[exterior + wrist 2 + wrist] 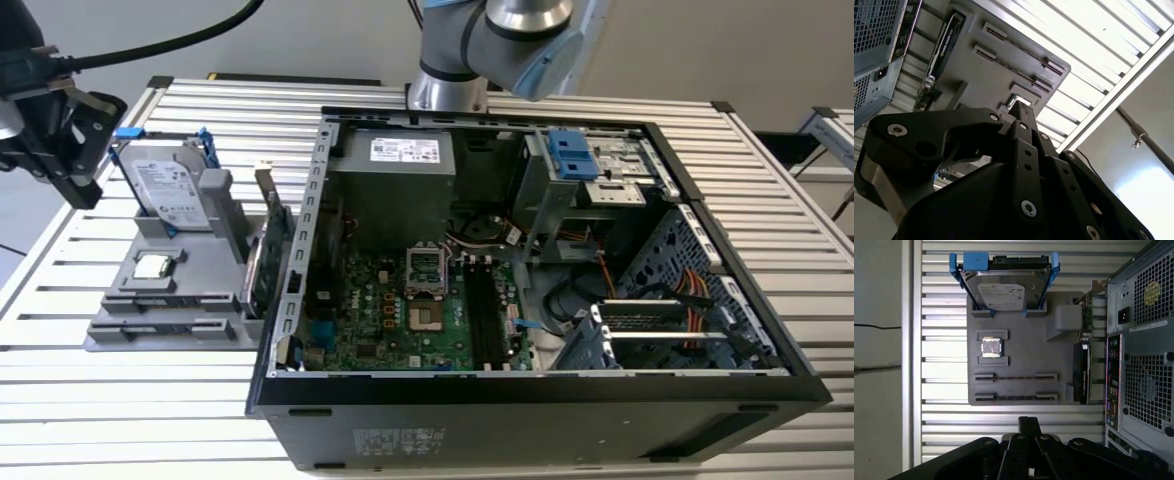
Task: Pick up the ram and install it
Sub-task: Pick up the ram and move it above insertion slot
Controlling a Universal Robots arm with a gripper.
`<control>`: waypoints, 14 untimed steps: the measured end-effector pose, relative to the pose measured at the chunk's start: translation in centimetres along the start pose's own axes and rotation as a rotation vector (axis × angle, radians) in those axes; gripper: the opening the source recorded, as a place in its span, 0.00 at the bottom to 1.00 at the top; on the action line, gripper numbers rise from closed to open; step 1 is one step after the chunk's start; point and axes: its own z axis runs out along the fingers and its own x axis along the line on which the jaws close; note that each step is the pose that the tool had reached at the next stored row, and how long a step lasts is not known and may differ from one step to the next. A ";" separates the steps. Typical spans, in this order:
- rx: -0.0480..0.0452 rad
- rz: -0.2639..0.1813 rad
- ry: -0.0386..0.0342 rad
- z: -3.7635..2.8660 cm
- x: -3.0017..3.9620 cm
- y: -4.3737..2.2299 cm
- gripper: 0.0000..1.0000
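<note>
The hand (1029,422) hangs near the grey tray (1024,355) (beside the computer case (1139,340)), seemingly pressed together.

The silver-grey tubular arm (451,55) carries a pale blue joint cap (554,60) at top centre, a thick black cable (174,42) at upper left, and a matte black gripper (1030,421) studded with silver screws (1028,208).

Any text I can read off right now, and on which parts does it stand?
Hard drive label: print too small to read.
Power supply label: blurred, unreadable.
Label on the case's outer wall: unreadable.
Round sticker on the case's rear panel: unreadable.
Nothing can be quoted.
</note>
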 end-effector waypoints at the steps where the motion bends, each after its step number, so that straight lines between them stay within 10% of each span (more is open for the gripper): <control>1: -0.0001 -0.005 0.0002 0.00 0.00 0.00 0.00; 14: -0.0010 -0.089 0.0043 0.00 0.01 0.00 0.00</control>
